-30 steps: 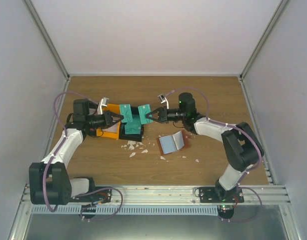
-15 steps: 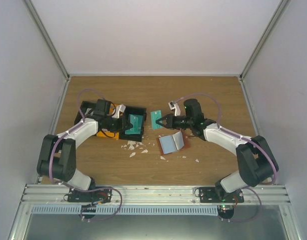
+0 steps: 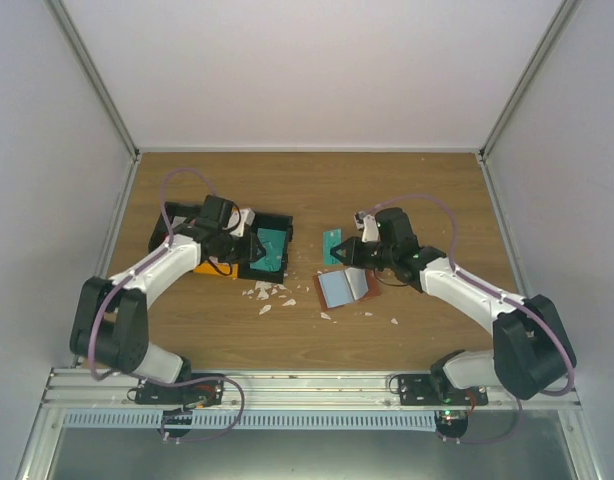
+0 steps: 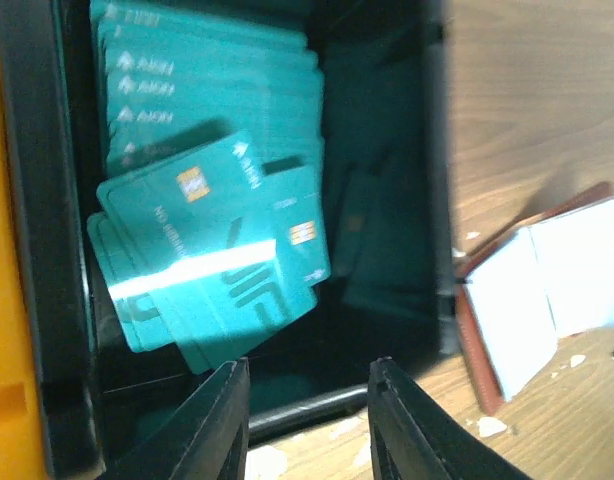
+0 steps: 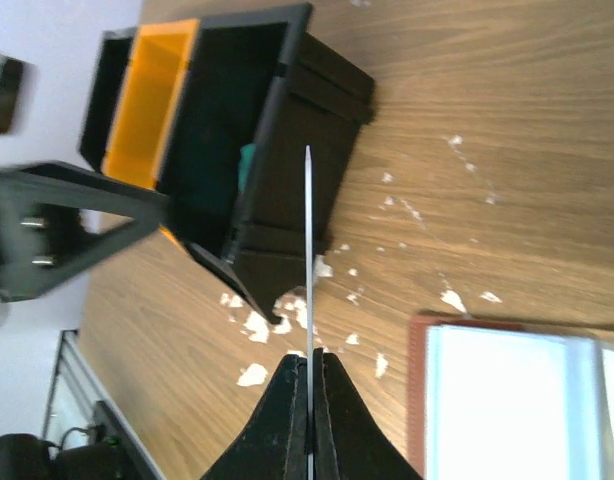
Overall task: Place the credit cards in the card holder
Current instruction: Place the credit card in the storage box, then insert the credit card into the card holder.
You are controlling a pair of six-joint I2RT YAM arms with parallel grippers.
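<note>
Your right end effector (image 5: 309, 362), clenched on a thin teal plastic card (image 3: 334, 245), is nearing the reddish-brown leather wallet (image 3: 344, 288); left end effector (image 4: 309, 395) released.

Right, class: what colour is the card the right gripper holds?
Teal. The card in the right gripper shows best in the top external view.
</note>
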